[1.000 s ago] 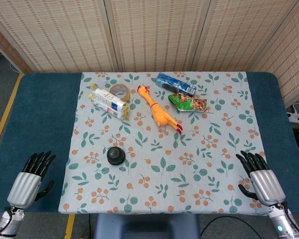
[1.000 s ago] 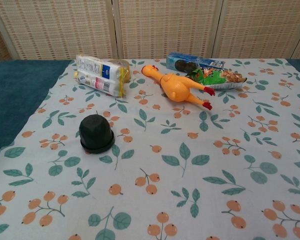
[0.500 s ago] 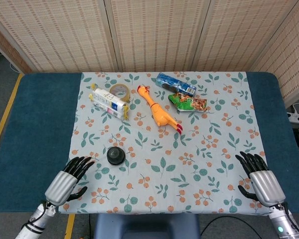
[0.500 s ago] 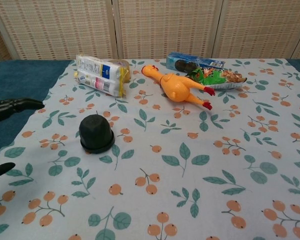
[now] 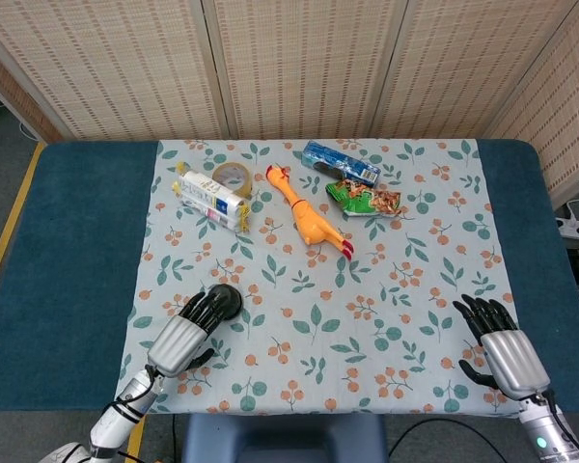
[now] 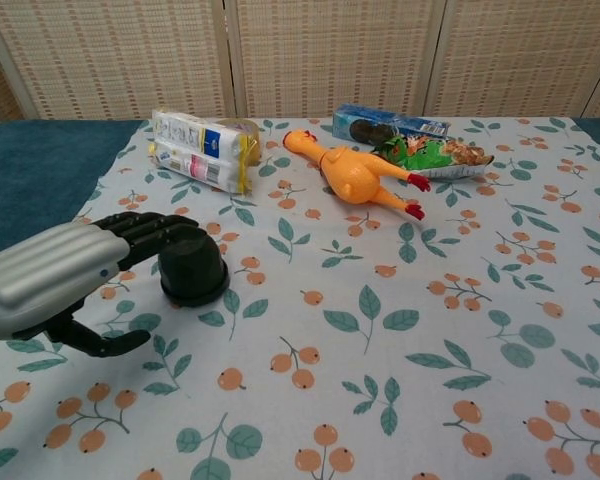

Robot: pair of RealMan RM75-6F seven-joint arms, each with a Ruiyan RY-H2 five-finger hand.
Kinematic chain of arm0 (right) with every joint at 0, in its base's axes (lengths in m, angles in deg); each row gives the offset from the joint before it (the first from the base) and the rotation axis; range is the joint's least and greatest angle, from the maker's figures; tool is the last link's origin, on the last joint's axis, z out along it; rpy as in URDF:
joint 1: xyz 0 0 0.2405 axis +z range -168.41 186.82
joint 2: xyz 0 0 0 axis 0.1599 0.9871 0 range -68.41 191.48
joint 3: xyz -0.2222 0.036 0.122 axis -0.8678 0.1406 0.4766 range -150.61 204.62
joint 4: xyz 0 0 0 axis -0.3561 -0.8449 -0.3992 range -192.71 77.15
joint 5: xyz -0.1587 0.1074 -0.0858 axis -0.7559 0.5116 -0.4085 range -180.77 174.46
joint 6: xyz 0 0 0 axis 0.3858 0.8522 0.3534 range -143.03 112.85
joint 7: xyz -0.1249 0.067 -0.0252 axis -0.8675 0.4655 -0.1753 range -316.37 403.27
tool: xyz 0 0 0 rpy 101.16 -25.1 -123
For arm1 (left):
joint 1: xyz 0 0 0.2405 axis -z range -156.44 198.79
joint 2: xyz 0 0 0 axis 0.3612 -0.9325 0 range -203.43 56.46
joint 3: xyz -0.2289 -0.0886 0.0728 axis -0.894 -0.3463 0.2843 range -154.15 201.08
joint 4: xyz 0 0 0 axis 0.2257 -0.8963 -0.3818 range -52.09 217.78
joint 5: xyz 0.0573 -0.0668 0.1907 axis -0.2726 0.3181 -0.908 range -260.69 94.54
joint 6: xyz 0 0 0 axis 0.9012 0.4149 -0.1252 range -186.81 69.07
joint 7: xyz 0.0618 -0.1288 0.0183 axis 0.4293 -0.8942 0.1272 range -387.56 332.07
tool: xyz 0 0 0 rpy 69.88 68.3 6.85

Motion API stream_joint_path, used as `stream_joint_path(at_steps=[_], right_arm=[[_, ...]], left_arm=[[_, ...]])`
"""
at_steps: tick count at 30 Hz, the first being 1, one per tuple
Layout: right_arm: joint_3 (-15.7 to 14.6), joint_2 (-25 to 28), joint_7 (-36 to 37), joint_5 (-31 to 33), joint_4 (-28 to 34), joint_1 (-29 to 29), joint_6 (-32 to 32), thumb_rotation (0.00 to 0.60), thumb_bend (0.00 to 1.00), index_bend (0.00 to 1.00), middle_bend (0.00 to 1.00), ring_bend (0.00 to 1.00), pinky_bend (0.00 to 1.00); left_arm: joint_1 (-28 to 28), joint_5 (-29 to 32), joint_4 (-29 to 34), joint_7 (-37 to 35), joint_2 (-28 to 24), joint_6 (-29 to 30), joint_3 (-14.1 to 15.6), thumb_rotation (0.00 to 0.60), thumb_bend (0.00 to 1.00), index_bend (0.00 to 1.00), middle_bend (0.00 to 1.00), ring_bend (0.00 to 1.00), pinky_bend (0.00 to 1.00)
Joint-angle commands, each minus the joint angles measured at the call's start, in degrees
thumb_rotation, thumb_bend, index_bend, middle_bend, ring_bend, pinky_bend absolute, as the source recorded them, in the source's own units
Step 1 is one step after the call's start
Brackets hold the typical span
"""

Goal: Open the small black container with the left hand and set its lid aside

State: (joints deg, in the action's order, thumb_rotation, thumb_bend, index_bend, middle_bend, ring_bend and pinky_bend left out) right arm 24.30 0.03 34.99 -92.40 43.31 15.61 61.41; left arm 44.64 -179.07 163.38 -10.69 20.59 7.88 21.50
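Note:
The small black container (image 5: pixel 226 300) (image 6: pixel 194 266) stands upright on the floral cloth, left of centre, its lid on. My left hand (image 5: pixel 186 334) (image 6: pixel 72 277) hovers just at its near-left side, fingers spread and extended toward it, the fingertips (image 6: pixel 158 226) reaching the container's left edge; whether they touch it is unclear. Nothing is in that hand. My right hand (image 5: pixel 502 349) is held open above the table near the table's front right corner, far from the container; the chest view does not show it.
At the back of the floral cloth (image 5: pixel 367 318) lie a white wrapped pack (image 5: pixel 208 196), a tape roll (image 5: pixel 234 177), a rubber chicken (image 5: pixel 305 216), a blue packet (image 5: pixel 340 162) and a green snack bag (image 5: pixel 365 201). Blue table surface (image 5: pixel 68 241) flanks the cloth.
My left hand has swept from the front left corner rightward and forward onto the cloth, arriving beside the black container. The right hand has barely moved.

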Motion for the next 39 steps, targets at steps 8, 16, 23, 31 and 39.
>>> stream_joint_path(at_steps=[8, 16, 23, 31, 39], right_arm=[[-0.1, 0.1, 0.0, 0.0, 0.2, 0.1, -0.3, 0.6, 0.2, 0.0, 0.0, 0.0, 0.0], [0.0, 0.5, 0.5, 0.0, 0.2, 0.0, 0.1, 0.6, 0.2, 0.0, 0.0, 0.0, 0.0], [0.1, 0.7, 1.0, 0.1, 0.2, -0.1, 0.4, 0.6, 0.2, 0.0, 0.0, 0.0, 0.0], [0.1, 0.8, 1.0, 0.1, 0.3, -0.2, 0.5, 0.6, 0.2, 0.0, 0.0, 0.0, 0.0], [0.2, 0.7, 0.9, 0.3, 0.3, -0.2, 0.4, 0.6, 0.2, 0.0, 0.0, 0.0, 0.0]], left_arm=[[3.5, 3.9, -4.0, 5.7, 5.7, -2.6, -2.8, 0.6, 0.3, 0.0, 0.0, 0.0, 0.07], [4.5, 5.2, -10.3, 10.2, 10.2, -2.0, -2.7, 0.6, 0.3, 0.0, 0.0, 0.0, 0.07], [4.8, 6.2, -11.7, 10.4, 10.5, -1.5, -2.3, 0.6, 0.29, 0.0, 0.0, 0.0, 0.07], [5.3, 7.2, -13.6, 10.6, 11.2, -1.6, -1.8, 0.6, 0.29, 0.0, 0.0, 0.0, 0.09], [6.1, 8.1, -16.3, 8.7, 12.4, -1.8, -2.0, 0.6, 0.29, 0.0, 0.0, 0.0, 0.14]])
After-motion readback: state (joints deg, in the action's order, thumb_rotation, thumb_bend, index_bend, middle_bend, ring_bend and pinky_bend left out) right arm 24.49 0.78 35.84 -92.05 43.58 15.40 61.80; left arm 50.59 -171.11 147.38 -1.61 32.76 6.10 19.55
